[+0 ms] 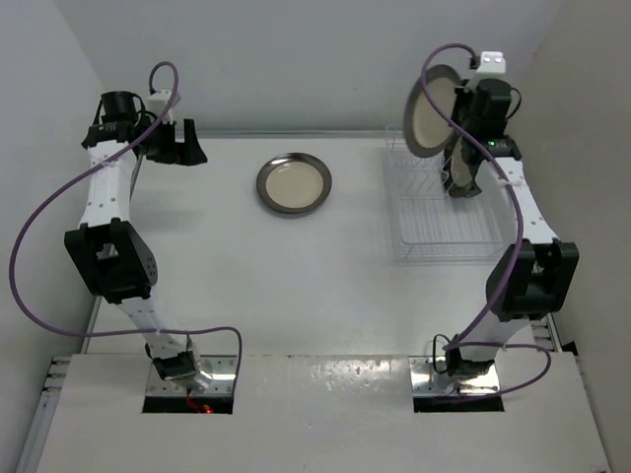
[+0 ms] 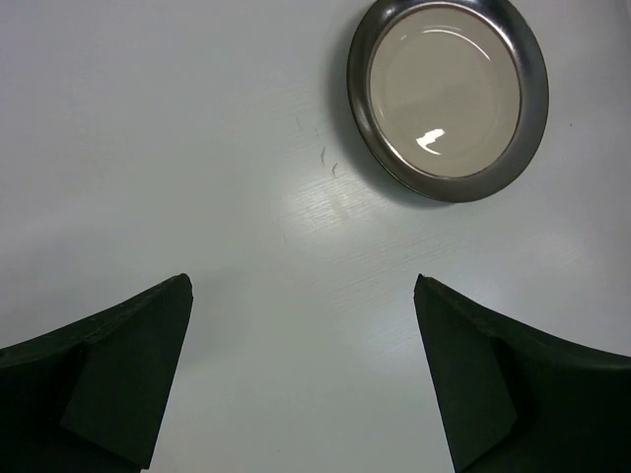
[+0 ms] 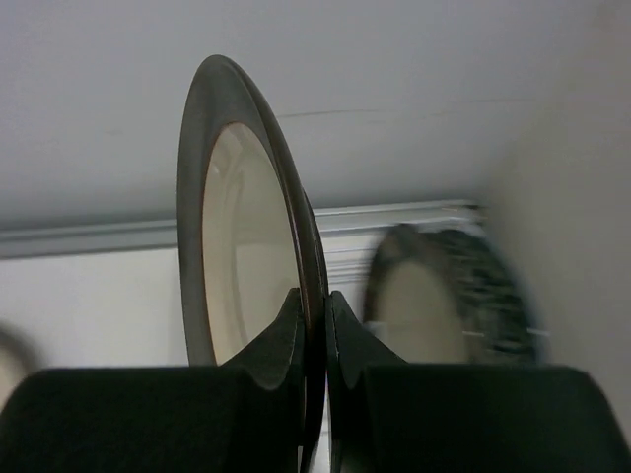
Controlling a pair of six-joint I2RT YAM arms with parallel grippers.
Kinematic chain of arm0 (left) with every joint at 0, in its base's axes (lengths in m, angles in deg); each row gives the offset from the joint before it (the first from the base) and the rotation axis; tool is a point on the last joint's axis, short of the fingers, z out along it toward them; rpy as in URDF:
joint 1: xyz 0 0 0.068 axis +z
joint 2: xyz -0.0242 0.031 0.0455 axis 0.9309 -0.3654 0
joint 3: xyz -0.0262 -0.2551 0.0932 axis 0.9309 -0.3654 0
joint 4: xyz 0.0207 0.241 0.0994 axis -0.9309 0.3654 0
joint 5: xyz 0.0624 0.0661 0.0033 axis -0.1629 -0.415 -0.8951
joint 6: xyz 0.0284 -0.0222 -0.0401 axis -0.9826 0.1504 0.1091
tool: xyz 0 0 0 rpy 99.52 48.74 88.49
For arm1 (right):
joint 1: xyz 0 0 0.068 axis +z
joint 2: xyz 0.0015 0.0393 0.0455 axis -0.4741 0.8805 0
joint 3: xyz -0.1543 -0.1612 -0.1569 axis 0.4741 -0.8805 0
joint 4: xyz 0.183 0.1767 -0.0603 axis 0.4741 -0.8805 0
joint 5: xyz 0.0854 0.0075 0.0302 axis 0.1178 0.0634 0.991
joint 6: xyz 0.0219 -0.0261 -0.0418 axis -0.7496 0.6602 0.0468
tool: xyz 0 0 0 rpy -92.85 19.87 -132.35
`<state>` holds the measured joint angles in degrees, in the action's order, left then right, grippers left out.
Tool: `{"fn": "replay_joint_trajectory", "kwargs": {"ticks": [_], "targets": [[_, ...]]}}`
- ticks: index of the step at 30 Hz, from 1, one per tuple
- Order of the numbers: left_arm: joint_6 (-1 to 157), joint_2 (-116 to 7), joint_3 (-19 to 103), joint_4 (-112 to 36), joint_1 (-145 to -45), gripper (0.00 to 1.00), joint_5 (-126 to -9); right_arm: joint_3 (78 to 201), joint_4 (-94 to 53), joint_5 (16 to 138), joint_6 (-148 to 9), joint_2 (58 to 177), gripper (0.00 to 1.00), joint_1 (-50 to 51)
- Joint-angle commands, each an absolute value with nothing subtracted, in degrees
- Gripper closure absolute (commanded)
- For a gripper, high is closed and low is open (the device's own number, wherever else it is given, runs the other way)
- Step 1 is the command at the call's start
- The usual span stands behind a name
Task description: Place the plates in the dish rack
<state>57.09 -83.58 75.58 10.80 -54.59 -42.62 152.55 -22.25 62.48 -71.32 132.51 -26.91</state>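
Our right tool (image 3: 314,301) is pinching the rim of 1 cream plate (image 3: 242,227) with a dark grey rim, holding it upright on edge above the far end of the dish rack (image 1: 444,222). A blurred patterned plate (image 3: 444,296) stands just beyond it. Our left tool (image 2: 303,286) hangs with its fingers spread wide over the bench (image 2: 148,118), apart from a second grey-rimmed plate (image 2: 446,94) lying flat on the bench, left of the rack.
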Motion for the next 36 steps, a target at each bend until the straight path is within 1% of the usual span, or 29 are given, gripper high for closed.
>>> {"fn": "replay_joint_trajectory", "kwargs": {"ticks": [1, 5, 11, 15, 19, 23, 28, 36], "targets": [[57.8, -83.4, 75.3, 9.5, -54.3, 0.00, -40.7, 155.3, -12.1, 50.8, -64.1, 130.5, 1.00, -30.8], [57.8, -83.4, 75.3, 9.5, -53.8, 0.00, -40.7, 154.2, -5.9, 47.3, -57.9, 134.1, 1.00, -32.8], [57.8, -83.4, 74.7, 9.5, -53.8, 0.00, -40.7, 155.8, -5.0, 46.4, -54.0, 137.7, 1.00, -33.8], [57.2, -82.9, 74.7, 9.5, -53.8, 0.00, -40.7, 150.0, -1.4, 46.5, -53.2, 136.9, 1.00, -33.5], [57.2, -82.9, 75.2, 9.5, -53.8, 0.00, -40.7, 142.6, 4.9, 45.1, -47.1, 135.0, 1.00, -32.1], [57.2, -83.5, 75.2, 9.5, -53.8, 0.00, -39.6, 138.8, 9.2, 44.0, -43.1, 133.9, 1.00, -30.0], [57.2, -84.0, 75.2, 9.5, -53.8, 0.00, -39.6, 136.2, 8.3, 42.1, -45.1, 132.6, 1.00, -28.7], [57.2, -84.0, 75.2, 9.5, -53.8, 0.00, -39.1, 128.2, 10.4, 37.3, -51.6, 128.6, 1.00, -26.5]]}}
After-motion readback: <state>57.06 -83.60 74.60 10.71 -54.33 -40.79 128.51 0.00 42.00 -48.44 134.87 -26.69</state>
